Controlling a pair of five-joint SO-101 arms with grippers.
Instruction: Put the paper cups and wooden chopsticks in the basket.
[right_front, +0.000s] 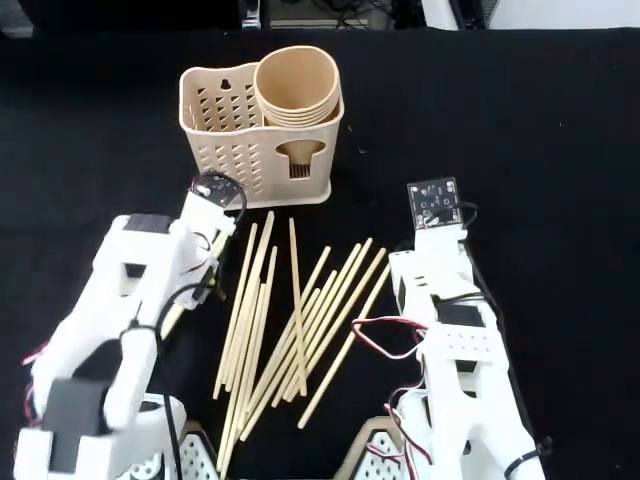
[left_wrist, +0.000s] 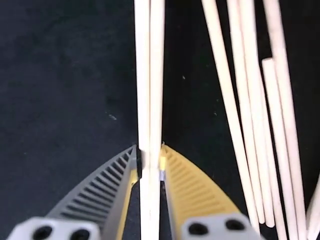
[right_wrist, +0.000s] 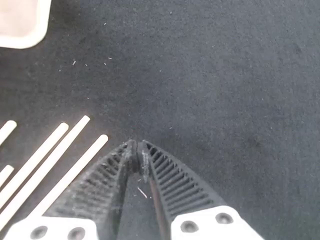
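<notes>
High view: you see the paper cups (right_front: 297, 85) stacked inside the basket (right_front: 225, 150). The loose chopsticks (right_front: 290, 320) lie fanned on the black cloth (right_front: 540, 140) before it, so that step looks largely undone.
Left wrist view: your left gripper (left_wrist: 149, 160) pinches two chopsticks (left_wrist: 149, 60).
Right wrist view: your right gripper (right_wrist: 136, 155) is clenched, empty, above the cloth.

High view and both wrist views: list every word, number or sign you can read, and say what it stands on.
No text can be read.
Basket: only cut-out holes and slots, no lettering.
Paper cups and chopsticks: plain.
Circuit board on the right arm's wrist: marks too small to read.
</notes>
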